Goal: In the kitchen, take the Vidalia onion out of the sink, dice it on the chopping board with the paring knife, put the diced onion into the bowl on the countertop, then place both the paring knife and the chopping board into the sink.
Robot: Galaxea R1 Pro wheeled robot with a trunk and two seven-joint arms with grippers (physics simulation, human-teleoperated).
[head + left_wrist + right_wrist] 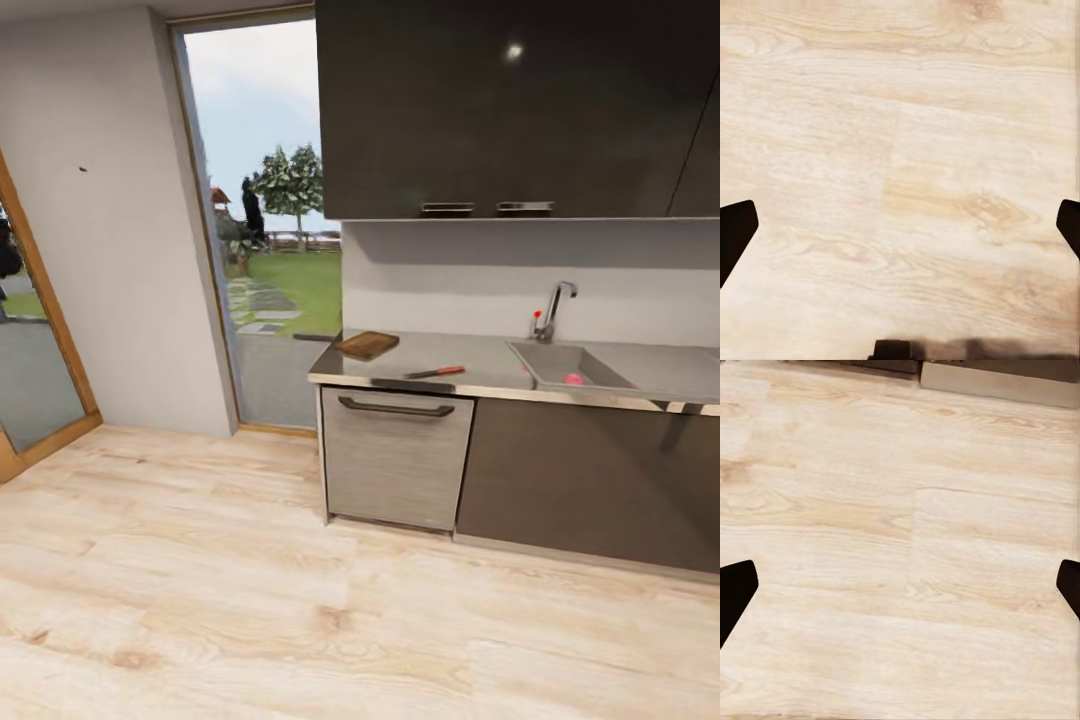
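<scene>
**Kitchen counter ahead, both grippers over bare floor**

In the head view a steel tabletop (470,362) runs along the far wall under dark upper cabinets (510,105). The board (367,345) lies at the tabletop's left end, close to the back edge. The knife (435,372), red-handled, lies near the front edge, between the board and the sink (565,365), apart from both. The sink is set into the tabletop's right part, with a tap (553,310) behind it. A pink-red object (573,379) sits inside the sink at its front; it is too small to tell what it is. Below the tabletop's left end is a dishwasher (396,455). Left of the counter is a tall window (268,220).

The left gripper (900,225) hangs above the wooden floor (900,135), its fingers (735,229) spread wide apart and holding nothing. The right gripper (900,585) is likewise over the floor, fingers (735,585) spread wide and empty, with the base of the cabinets (997,379) near.
</scene>
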